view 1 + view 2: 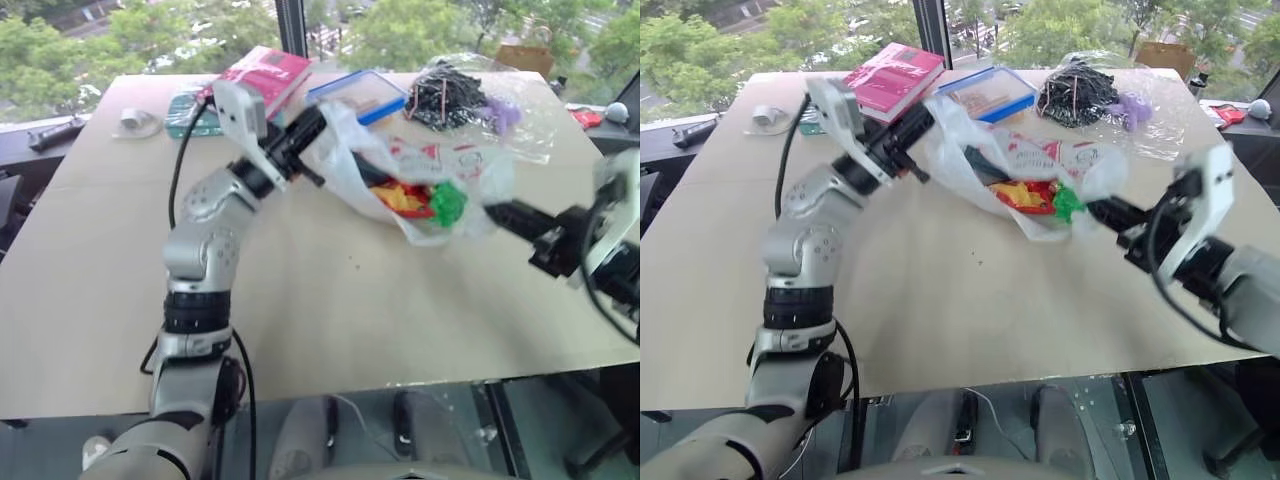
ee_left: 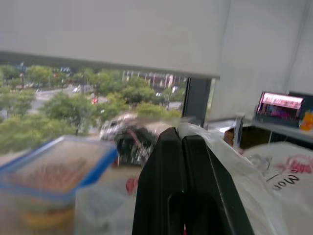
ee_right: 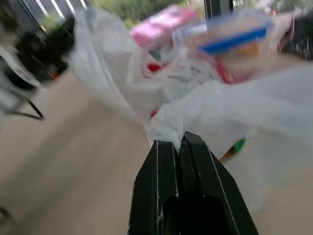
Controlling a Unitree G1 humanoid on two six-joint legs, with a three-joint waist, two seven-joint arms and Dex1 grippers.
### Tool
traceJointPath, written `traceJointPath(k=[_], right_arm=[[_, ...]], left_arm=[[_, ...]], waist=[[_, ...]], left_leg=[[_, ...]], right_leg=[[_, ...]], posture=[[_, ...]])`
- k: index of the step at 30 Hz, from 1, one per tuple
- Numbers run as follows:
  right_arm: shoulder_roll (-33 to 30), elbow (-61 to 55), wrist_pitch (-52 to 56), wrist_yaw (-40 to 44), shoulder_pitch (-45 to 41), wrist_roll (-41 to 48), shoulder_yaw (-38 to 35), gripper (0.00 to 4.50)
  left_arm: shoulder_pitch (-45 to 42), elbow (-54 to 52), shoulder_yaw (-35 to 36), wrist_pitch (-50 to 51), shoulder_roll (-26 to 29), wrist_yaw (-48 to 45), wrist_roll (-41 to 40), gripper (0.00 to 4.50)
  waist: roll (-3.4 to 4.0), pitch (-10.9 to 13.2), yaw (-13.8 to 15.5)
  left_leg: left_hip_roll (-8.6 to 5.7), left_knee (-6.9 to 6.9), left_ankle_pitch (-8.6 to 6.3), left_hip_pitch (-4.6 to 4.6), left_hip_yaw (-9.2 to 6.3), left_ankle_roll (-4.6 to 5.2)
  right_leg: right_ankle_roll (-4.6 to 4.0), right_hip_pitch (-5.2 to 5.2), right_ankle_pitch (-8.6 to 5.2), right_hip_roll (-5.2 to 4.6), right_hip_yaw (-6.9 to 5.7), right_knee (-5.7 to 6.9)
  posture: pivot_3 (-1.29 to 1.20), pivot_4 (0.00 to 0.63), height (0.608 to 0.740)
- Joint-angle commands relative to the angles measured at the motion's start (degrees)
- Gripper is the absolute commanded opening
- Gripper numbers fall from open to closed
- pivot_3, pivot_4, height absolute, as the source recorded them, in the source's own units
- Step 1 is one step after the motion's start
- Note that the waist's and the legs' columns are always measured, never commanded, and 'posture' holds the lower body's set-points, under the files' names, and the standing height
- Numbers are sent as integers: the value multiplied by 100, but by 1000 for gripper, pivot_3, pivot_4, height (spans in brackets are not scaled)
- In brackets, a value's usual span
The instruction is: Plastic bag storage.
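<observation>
The plastic bag (image 1: 440, 158), thin white with red print, hangs stretched between my two grippers just above the middle of the table (image 1: 300, 300). Red, yellow and green things (image 1: 425, 200) show in its open mouth. My left gripper (image 1: 318, 130) is shut on the bag's left edge, with the film bunched beside the closed fingers (image 2: 171, 161) in the left wrist view. On the other side my right gripper (image 1: 490, 212) is shut on the bag's right edge, a twist of white film pinched at its tips (image 3: 180, 142).
Along the far edge of the table lie a pink book (image 1: 265, 72), a blue-rimmed clear box (image 1: 358, 95), a clear bag with dark cords and purple items (image 1: 460, 95), a teal object (image 1: 190, 115) and a small white object (image 1: 135, 120). Windows stand behind.
</observation>
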Motion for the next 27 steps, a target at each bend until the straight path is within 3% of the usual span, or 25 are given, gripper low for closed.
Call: traceJointPath(k=[1, 2, 4, 5, 7, 11, 14, 15, 16, 21, 23, 27], right_arm=[[-144, -243, -162, 352, 285, -731, -122, 57], [-152, -235, -201, 413, 353, -909, -142, 57], [-150, -224, -261, 553, 452, -1211, -178, 582], [-162, -274, -292, 699, 536, -1364, -202, 891], [-204, -422, -355, 966, 801, -1735, -283, 1843], [-151, -812, -607, 1540, 1526, -2384, -671, 3712], [-42, -1138, -816, 1946, 2212, -2952, -1036, 3749], [41, -1226, -864, 2082, 2442, -2977, -1201, 4027], [124, -1309, -923, 2240, 2655, -2967, -1360, 4349], [512, -1613, -1229, 3178, 3953, -3524, -2130, 4349], [696, -1618, -1540, 3568, 4485, -4134, -2245, 4349], [984, -1258, -1990, 4129, 4838, -4531, -2283, 4349]], left_arm=[[184, -443, 55, -29, 222, -1, 114, 0], [272, -483, 76, 2, 266, -2, 101, 0], [421, -549, 61, -69, 363, -102, 128, 0], [525, -628, 66, 20, 416, -140, 67, 254], [817, -832, 53, 139, 586, -217, 64, 877], [1404, -1230, 139, 400, 978, -390, -11, 2629], [1848, -1413, 223, 552, 1309, -503, 8, 3369], [1984, -1466, 264, 565, 1396, -532, 12, 3827], [2107, -1520, 308, 584, 1474, -566, -18, 3837], [2875, -1853, 648, 825, 1851, -817, -276, 3837], [3067, -1995, 845, 1062, 1925, -778, -493, 3837], [3482, -2163, 1187, 1234, 2135, -866, -669, 3837]], waist=[[0, 0, -1], [-1, 0, -5], [-1, -1, -6], [0, -1, -5], [1, -2, -4], [1, -2, -2], [1, -2, 7], [0, -3, 9], [0, -3, 6], [2, -6, 3], [2, -6, 7], [0, -10, -9]], left_leg=[[2, 8, -1, 10, 0, 1], [3, 13, -1, 19, 3, 2], [3, 18, -3, 40, 5, 5], [3, 20, -3, 41, 6, 5], [3, 20, -3, 39, 4, 5], [10, 19, -3, 32, 2, 4], [10, 18, -6, 32, 3, 8], [10, 18, -7, 30, 3, 10], [10, 18, -8, 33, 2, 10], [14, 19, -8, 41, 6, 10], [16, 19, -9, 41, 5, 9], [17, 18, -10, 39, 7, 9]], right_leg=[[-8, 16, -4, 1, 0, 0], [-8, 25, -4, 1, 3, -1], [-8, 46, -3, 0, 7, -4], [-8, 46, -3, 1, 9, -4], [-9, 45, -2, 1, 9, -3], [3, 40, 5, 8, 8, -6], [2, 41, 3, 7, 8, -10], [-7, 41, -3, 6, 8, -12], [-9, 44, -4, 5, 7, -11], [-7, 45, -5, 1, 7, -9], [-7, 44, -6, 1, 6, -9], [-4, 42, -8, -6, 5, -11]], posture=[[0, 150, 740], [0, 150, 740], [0, 150, 740], [0, 150, 740], [0, 150, 740], [0, 150, 740], [0, 150, 740], [0, 150, 740], [0, 150, 740], [0, 150, 740], [0, 150, 740], [0, 150, 740]])
